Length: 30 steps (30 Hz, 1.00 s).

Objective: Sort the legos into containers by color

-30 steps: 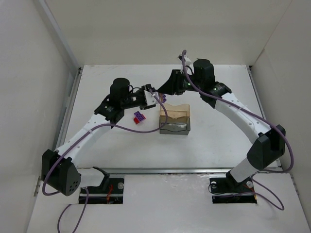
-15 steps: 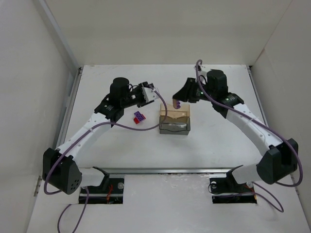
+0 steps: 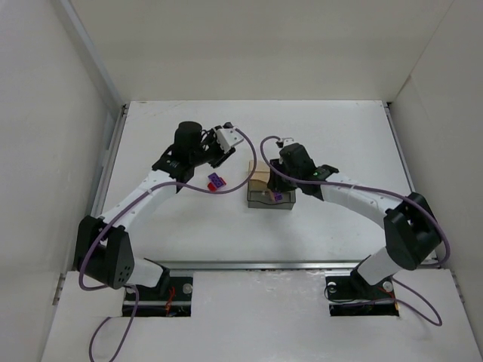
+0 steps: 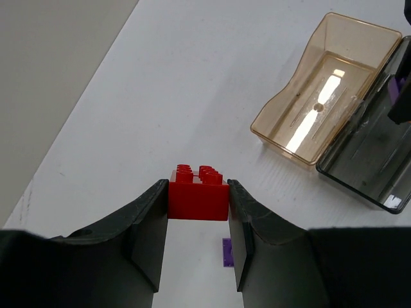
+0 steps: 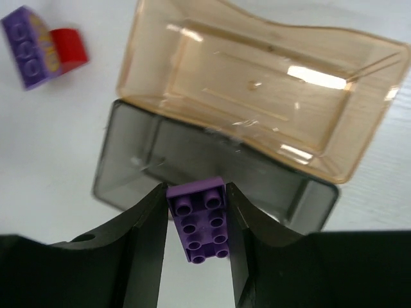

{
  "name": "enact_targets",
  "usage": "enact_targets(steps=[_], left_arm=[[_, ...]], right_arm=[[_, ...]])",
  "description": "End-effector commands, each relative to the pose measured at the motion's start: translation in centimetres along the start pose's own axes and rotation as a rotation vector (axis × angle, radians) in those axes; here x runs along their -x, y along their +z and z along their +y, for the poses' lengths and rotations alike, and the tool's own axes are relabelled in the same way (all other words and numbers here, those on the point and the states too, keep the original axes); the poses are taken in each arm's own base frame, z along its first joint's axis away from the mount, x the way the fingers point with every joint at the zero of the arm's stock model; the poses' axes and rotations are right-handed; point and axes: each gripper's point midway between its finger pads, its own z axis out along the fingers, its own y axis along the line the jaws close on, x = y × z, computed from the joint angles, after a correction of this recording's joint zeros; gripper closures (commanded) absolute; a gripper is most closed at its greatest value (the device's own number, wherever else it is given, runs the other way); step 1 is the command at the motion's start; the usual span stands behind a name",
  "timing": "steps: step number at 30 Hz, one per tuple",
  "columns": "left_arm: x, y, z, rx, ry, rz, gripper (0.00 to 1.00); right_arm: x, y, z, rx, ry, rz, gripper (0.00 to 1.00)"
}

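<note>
The left gripper (image 4: 198, 187) is closed tight on a red brick (image 4: 198, 200). The brick sits between the two black fingers with its bumps facing up. It is held up in the air above the white table (image 3: 189, 226).

The right gripper (image 5: 196, 191) is closed on a purple brick (image 5: 200, 226). We can see the bumps on this brick. It hangs over the near edge of the grey tray (image 5: 192, 154). I cannot tell if it is touching the tray.

The two trays are joined side by side near the middle of the table. Seen from above, the amber tray (image 3: 260, 175) is on the 12 o'clock side and the grey tray is on the 6 o'clock side. There is no brick lying in the amber tray.

One more red brick and purple brick are stuck together as a pair (image 3: 216, 182). The pair lies on the table at 9 o'clock from the trays, near them but not touching.

Seen from above, the left gripper is at about 10 o'clock from the trays, a bit past the pair. The right gripper is right over the trays.
</note>
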Motion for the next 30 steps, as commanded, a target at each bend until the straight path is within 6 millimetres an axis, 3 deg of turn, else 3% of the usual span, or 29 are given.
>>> enact_targets(steps=[1,4,8,9,13,15,16,18,19,22,25,30], left_arm=[[2.9,-0.1,1.2,0.035,-0.026,-0.088,1.0],[3.5,0.0,1.5,0.039,-0.048,-0.097,1.0],[3.4,0.4,1.4,0.031,-0.059,-0.102,1.0],[3.9,0.3,1.4,0.027,-0.055,-0.114,1.0],[4.0,1.2,1.4,0.018,-0.053,-0.115,1.0],[4.4,1.4,1.6,0.012,-0.04,-0.122,1.0],[4.3,2.0,0.9,-0.011,-0.029,-0.12,1.0],[4.5,2.6,0.3,-0.043,-0.018,-0.128,1.0],[4.7,3.3,-0.1,-0.059,-0.016,-0.127,1.0],[5.1,4.7,-1.7,-0.126,-0.013,-0.14,1.0],[5.8,5.4,-4.1,-0.227,-0.011,-0.164,1.0],[5.1,7.0,-7.3,-0.332,-0.037,-0.191,1.0]], right_arm=[[5.0,-0.5,-1.4,-0.126,-0.027,-0.18,1.0],[4.9,0.3,-1.3,-0.124,-0.081,-0.159,0.96],[3.4,1.1,0.1,-0.049,-0.187,-0.098,0.67],[2.9,1.1,0.4,-0.028,-0.2,-0.079,0.56],[2.1,0.2,1.1,0.023,-0.226,-0.086,0.52],[2.8,-0.8,1.7,0.058,-0.245,-0.118,0.42],[2.5,-0.7,1.5,0.054,-0.257,-0.11,0.3],[3.2,-1.6,1.8,0.063,-0.268,-0.139,0.18],[3.6,-1.9,1.7,0.057,-0.266,-0.153,0.04],[6.2,-3.9,2.2,0.051,-0.257,-0.243,0.01],[8.4,-6.2,1.0,0.014,-0.201,-0.327,0.01],[9.8,-8.6,-2.7,-0.008,-0.108,-0.384,0.01]])
